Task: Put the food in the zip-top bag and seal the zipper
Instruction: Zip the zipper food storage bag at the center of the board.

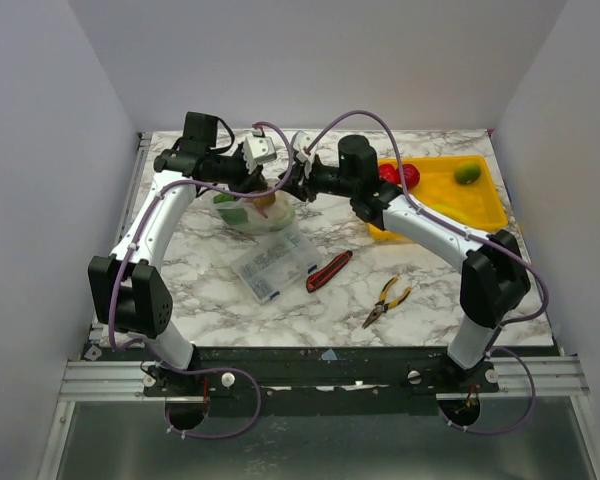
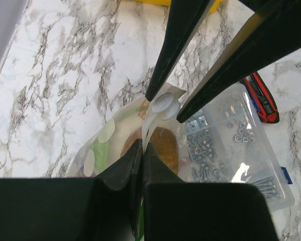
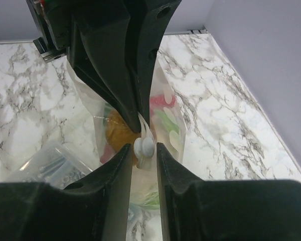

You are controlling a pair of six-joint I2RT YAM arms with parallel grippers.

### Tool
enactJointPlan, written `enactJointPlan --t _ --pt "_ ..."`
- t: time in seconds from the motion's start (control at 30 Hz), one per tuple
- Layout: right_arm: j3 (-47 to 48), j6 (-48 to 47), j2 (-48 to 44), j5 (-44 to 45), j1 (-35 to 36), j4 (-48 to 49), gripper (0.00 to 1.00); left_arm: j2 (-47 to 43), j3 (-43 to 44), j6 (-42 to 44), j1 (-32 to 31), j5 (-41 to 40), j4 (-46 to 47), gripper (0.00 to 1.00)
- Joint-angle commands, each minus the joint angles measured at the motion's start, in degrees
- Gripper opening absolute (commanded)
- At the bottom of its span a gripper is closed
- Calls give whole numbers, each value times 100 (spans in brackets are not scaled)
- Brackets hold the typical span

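The zip-top bag (image 1: 258,216) stands up at the table's middle back, with green and brown-orange food (image 2: 166,146) inside. My left gripper (image 2: 142,146) is shut on the bag's top rim by the zipper (image 3: 146,129). My right gripper (image 3: 143,148) faces it, its fingers (image 3: 115,170) slightly apart on both sides of the white zipper slider (image 3: 144,146), with thin gaps showing. Both grippers meet above the bag in the top view (image 1: 278,187). Red food (image 1: 392,174) and a green piece (image 1: 467,173) lie in the yellow tray (image 1: 480,208).
A clear compartment box (image 1: 276,266) with screws lies just in front of the bag and also shows in the left wrist view (image 2: 226,150). A red-black utility knife (image 1: 328,271) and yellow-handled pliers (image 1: 387,300) lie to its right. White walls enclose the table.
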Motion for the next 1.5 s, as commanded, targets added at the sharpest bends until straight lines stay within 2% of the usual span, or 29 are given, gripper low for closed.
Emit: enactJointPlan --t 0.0,0.2,0.43,0.53,0.73,0.87,1.2,1.27,1.37,1.47 --pt "215 -124 128 111 74 -135 30 -113 224 112 -25 377 -89 0" --pt "186 -143 144 261 185 10 29 -96 252 120 -26 437 -116 0" --pt "331 -208 265 260 212 -78 8 -154 161 287 -33 468 -167 0" --pt "368 -267 322 -46 211 -93 1 -254 29 478 -42 490 -151 0" --pt "558 -227 591 -1101 207 -134 2 -457 -244 629 -51 553 41 0" --pt "482 109 680 -1431 206 334 4 -525 -318 733 -51 575 51 0" --pt "920 366 1056 -2258 270 312 7 -551 -358 776 -42 523 63 0" --pt "973 623 1093 -2191 273 370 10 -512 -318 739 -44 529 36 0" --pt "1164 715 1045 -1513 263 -230 31 -486 -251 685 -42 507 -10 0" --pt "770 945 536 -590 259 -509 47 -507 -304 653 -43 403 41 0"
